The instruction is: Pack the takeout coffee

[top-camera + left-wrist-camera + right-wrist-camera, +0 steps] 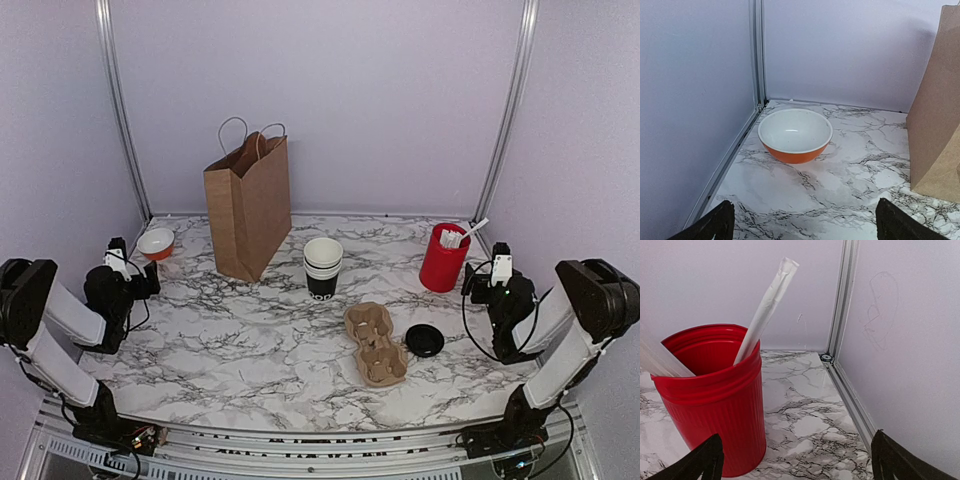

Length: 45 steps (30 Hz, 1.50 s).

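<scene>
Beside the cardboard carrier | round black lid; lying flat

An orange bowl, white inside, is sitting in the far left corner of the marble table, while a red cup is standing upright near the far right corner, holding paper-wrapped straws.

Lid: round, black plastic, part of the takeout coffee. It is laid flat and alone on the marble-patterned table, toward the near right. It is placed just beside the right edge of the brown pulp cup carrier; whether the two touch cannot be told. The red cup is set farther back, apart from it. The lid is seen only in the top view, where a darker centre within a raised rim is faintly made out.
</scene>
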### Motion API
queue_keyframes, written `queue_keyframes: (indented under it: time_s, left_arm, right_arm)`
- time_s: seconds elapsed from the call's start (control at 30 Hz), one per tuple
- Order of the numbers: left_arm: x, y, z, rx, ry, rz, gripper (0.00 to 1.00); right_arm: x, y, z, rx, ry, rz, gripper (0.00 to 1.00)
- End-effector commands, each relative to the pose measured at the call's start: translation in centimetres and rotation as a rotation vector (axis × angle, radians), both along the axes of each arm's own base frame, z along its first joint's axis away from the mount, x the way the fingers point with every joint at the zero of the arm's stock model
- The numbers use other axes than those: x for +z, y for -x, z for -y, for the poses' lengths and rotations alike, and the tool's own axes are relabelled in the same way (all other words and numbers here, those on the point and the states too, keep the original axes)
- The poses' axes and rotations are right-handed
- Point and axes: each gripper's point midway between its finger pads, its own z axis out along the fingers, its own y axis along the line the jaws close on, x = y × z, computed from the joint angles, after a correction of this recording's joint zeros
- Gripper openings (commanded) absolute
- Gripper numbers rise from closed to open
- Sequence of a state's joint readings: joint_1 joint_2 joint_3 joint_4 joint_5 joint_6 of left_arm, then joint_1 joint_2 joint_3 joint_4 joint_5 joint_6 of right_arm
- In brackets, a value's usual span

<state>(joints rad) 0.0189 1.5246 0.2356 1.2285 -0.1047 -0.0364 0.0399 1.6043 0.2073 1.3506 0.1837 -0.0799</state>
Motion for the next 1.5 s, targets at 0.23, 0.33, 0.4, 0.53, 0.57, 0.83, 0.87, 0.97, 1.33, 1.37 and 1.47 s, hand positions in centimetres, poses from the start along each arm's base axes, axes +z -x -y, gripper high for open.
queue_keyframes:
  time_s: [0.23,0.33,0.4,0.53,0.57,0.83,0.87,0.97,1.33,1.37,1.47]
  left_arm:
    - [0.6,-0.6,0.5,-0.037,0.003,0.016,0.99]
    - [0.5,-0.6,0.5,-0.034,0.005,0.015,0.99]
    - [0.5,-0.6,0.5,-0.035,0.005,0.015,0.99]
    - [0.6,-0.6,0.5,-0.032,0.002,0.016,0.99]
    - [0.6,-0.6,0.5,-0.031,0.002,0.016,0.99]
    - [0.9,-0.6,0.0,-0.004,0.009,0.024,0.99]
    - [1.2,-0.5,-0.1,0.009,0.01,0.025,0.99]
    - [2.5,-1.5,-0.3,0.048,-0.027,-0.03,0.99]
    - [10.9,-0.9,6.5,-0.099,0.218,-0.061,0.99]
    - [11.3,-0.6,7.2,-0.116,0.225,-0.095,0.99]
    - [12.8,-0.1,8.9,-0.188,0.23,-0.168,0.99]
  right_arm:
    - [1.0,-0.5,0.1,0.001,0.0,0.029,1.0]
    - [1.0,-0.5,0.1,0.001,0.0,0.03,1.0]
    - [1.0,-0.5,0.1,0.002,-0.002,0.031,1.0]
    - [1.0,-0.5,0.1,0.004,-0.003,0.029,1.0]
    - [1.0,-0.6,0.1,0.004,-0.002,0.029,1.0]
    - [1.0,-0.6,0.1,0.009,-0.005,0.028,1.0]
    - [1.0,-0.6,0.1,0.01,-0.005,0.029,1.0]
    - [0.9,-0.6,0.1,0.01,-0.005,0.027,1.0]
    - [1.0,-0.5,0.2,0.005,-0.002,0.032,1.0]
    - [1.0,-0.5,0.2,0.005,-0.003,0.032,1.0]
    - [1.2,-0.3,1.0,-0.053,-0.014,0.039,1.0]
